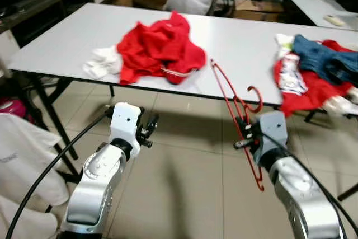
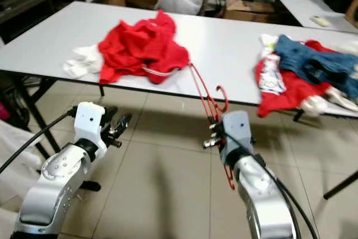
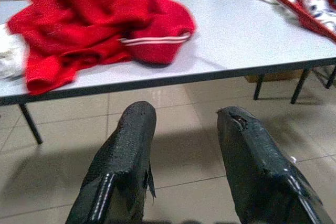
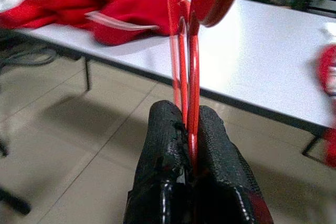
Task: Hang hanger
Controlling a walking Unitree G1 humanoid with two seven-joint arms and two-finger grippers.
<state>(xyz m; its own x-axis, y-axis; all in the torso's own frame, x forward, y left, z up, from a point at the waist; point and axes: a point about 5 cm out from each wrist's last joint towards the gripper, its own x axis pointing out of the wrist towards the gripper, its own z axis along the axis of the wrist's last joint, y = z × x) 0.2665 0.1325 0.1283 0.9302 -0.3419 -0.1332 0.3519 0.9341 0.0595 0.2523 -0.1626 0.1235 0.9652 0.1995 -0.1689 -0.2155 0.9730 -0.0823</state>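
The red hanger (image 1: 238, 117) is held off the table, clamped between the closed fingers of the right gripper (image 4: 190, 129) in front of the table edge. Its long axis is tilted: one end rises toward the tabletop near the red garment (image 1: 159, 48), the other end drops below the gripper toward the floor, and the hook (image 1: 256, 98) curls out on the robot's right side, just above the wrist. The grip falls near the middle of the frame, so the hook lies close to the fingers and is judged to be the part that must be presented to any rail. No rail or rack can be made out from here, so a turn or a walk is judged to come before hanging. The left gripper (image 3: 184, 145) is held at about the same height, well apart from the hanger, its fingers spread with nothing between them; the right arm is therefore the working arm. The white table (image 1: 67, 43) carries the red garment with a white cloth (image 1: 103, 61) beside it, and a second heap with jeans (image 1: 327, 62) on the robot's right. The floor (image 1: 184, 188) is of pale tiles; further tables and boxes stand behind.
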